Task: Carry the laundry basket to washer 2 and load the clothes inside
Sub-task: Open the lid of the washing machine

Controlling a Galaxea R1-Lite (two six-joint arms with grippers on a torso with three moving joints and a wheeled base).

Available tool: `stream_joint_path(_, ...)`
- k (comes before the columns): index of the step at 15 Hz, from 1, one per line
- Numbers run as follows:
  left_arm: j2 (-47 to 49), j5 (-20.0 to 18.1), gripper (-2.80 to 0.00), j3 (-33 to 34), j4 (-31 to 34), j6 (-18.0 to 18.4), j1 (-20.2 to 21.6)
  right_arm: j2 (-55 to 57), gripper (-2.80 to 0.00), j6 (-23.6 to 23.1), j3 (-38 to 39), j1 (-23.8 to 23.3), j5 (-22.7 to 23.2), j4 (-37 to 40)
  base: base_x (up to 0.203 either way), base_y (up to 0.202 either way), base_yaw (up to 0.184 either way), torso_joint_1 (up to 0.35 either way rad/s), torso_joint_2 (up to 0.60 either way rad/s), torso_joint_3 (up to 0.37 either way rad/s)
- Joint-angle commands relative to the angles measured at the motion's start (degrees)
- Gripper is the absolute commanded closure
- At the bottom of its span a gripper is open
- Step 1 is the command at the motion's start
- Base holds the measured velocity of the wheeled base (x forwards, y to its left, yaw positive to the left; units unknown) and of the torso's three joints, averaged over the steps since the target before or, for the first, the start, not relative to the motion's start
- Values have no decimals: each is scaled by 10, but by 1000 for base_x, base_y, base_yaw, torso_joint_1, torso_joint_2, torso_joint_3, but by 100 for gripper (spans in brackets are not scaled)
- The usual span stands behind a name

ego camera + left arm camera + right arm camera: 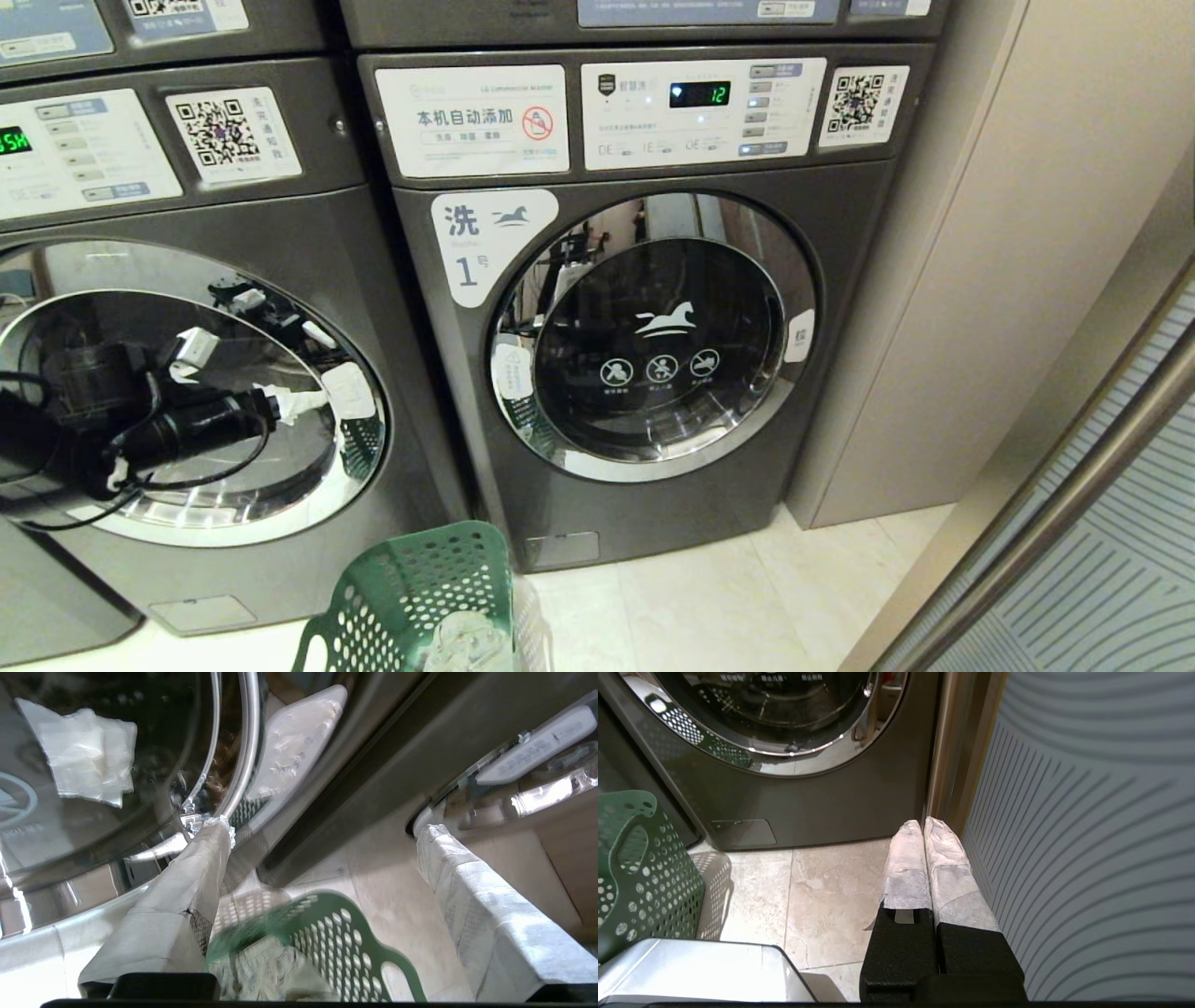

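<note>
The green laundry basket (411,597) stands on the floor in front of the gap between the two washers, with the pale patterned clothes (467,644) inside it. My left arm (187,429) reaches across the round glass door of the left machine, washer 2 (308,233), whose number label is out of view. My left gripper (323,828) is open and empty. One wrapped fingertip (217,826) is close to the door's chrome ring (247,742). The basket (336,938) and clothes (261,970) lie below it. My right gripper (923,823) is shut, low over the floor, away from the basket (640,872).
The washer labelled 1 (653,336) stands to the right with its door shut. A beige wall panel (980,280) and a striped panel with a metal rail (1120,523) close off the right side. Pale floor tiles (728,597) lie in front of washer 1.
</note>
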Motion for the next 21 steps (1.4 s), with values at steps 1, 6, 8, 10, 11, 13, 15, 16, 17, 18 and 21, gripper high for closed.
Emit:
stream_joint_path(1, 5, -1, -280, 0, -40, -27, 0, 0, 0, 0, 0, 0, 0, 1, 0, 0, 0, -221, 426, 195)
stream_joint_path(6, 36, 2, -280, -5, -107, -28, 0, 0, 0, -1, 0, 1, 0, 1, 0, 0, 0, -111, 251, 104)
stream_joint_path(8, 52, 4, -280, -5, -153, -28, 0, 0, 0, -1, 0, 1, 0, 1, 0, 0, 0, -15, 43, 37)
stream_joint_path(10, 53, 11, -280, -14, -157, -28, 0, 1, 0, -1, 0, 0, 0, 1, 0, 0, 0, 1, 13, 41)
stream_joint_path(11, 56, 14, -280, -22, -157, -28, -1, 0, 0, -1, 0, 0, 0, 1, 0, 0, 0, 6, 5, 38)
stream_joint_path(13, 67, 16, -280, -41, -159, -27, -1, 0, 0, -1, 0, 0, 0, 1, 0, 0, 0, -1, -1, 22)
stream_joint_path(15, 77, 13, -280, -54, -169, -29, -1, 1, 0, -1, 0, 0, 0, 1, 0, 0, 0, 0, 0, 0)
stream_joint_path(16, 83, 12, -280, -56, -173, -28, -3, 0, 0, -1, 0, 0, 0, 1, 0, 0, 0, 0, 0, 0)
stream_joint_path(17, 90, 12, -280, -57, -183, -27, -5, 1, 0, -1, 0, 0, 0, 1, 0, 0, 0, 0, 0, 0)
stream_joint_path(18, 97, 11, -280, -57, -199, -28, -6, 0, 0, -1, 0, 1, 0, 1, 0, 0, 0, 0, 0, 0)
stream_joint_path(21, 121, 2, -280, -57, -234, -27, -10, 0, 0, -1, 0, 1, 0, 1, 0, 0, 0, 0, 0, 0)
